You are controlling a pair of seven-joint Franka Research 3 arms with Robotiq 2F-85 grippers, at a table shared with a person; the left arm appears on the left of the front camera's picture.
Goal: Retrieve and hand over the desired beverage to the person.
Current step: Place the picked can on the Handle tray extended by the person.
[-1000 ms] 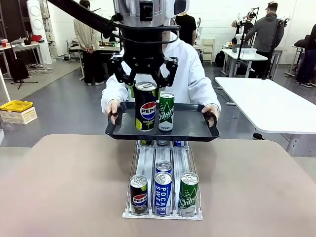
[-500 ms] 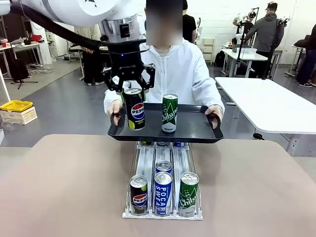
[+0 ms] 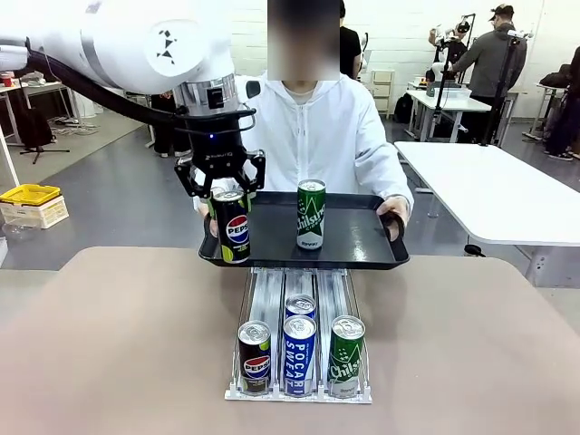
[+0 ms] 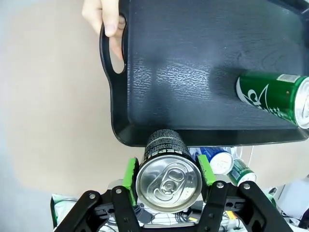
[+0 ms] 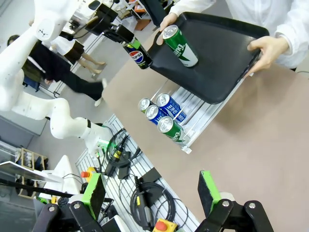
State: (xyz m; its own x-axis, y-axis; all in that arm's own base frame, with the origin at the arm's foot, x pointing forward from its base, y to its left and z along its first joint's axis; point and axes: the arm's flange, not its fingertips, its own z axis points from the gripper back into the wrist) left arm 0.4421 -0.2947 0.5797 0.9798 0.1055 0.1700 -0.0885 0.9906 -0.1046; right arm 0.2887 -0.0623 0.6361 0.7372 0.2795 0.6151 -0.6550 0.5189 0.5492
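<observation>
Holding a black Pepsi can [image 3: 231,226] at the near left edge of the tray [image 3: 362,256], our left gripper [image 3: 220,186] squeezes the can from both sides near its top. From the left wrist camera we see the can's silver lid between the 2 green pads [image 4: 130,172], just outside the tray's rim.

The person [image 3: 317,136] in the white jacket holds the black tray up over the far side of the table [image 3: 118,335], 1 hand [image 3: 393,211] on each handle. 1 green can [image 3: 310,214] stands upright on the tray.

Our right gripper [image 5: 152,193] hangs high above the table with its fingers spread wide and nothing between them.

On the table below the tray sits a can rack [image 3: 299,349] with 4 cans at its near end: 1 black, 2 blue, 1 green.
</observation>
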